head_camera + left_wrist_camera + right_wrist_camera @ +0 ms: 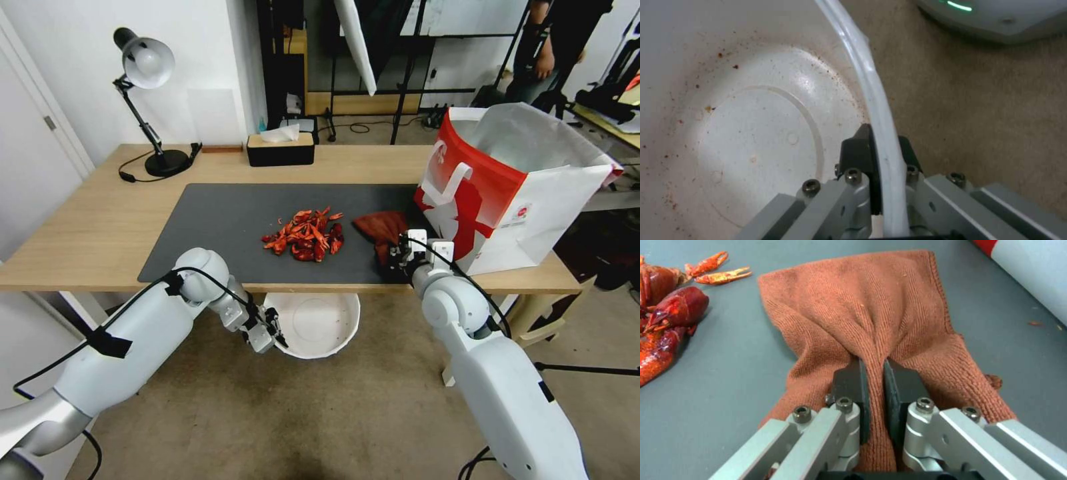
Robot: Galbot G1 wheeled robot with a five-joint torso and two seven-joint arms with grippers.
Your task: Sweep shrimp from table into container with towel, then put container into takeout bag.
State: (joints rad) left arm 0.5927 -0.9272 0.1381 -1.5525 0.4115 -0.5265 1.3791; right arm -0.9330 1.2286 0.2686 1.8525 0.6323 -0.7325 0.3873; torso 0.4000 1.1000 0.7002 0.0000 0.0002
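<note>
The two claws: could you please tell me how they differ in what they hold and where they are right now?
The left claw pinches the rim of the round white plastic container, held below the table's front edge. The right claw is shut on a fold of the rust-red cloth towel, on the dark grey mat beside the red-orange shrimp. Both are clamped shut.
</note>
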